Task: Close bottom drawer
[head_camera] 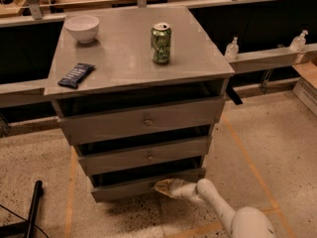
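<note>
Gripper (166,186) by bottom drawer (126,188); arm (223,212) cut off below.

White rounded arm (218,208); beige gripper (159,186), floor-level

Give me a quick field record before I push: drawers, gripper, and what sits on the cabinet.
bottom drawer: slim grey bottom drawer, pulled out a little, dark gap above its front
gripper: beige gripper, low at the right part of that drawer's front, apparently against it
middle drawer: grey middle drawer, also ajar
top drawer: taller grey top drawer, also ajar
cabinet top: white bowl back left; green can upright near the middle; dark blue packet lying flat at the left front
task status: not yet closed
</note>
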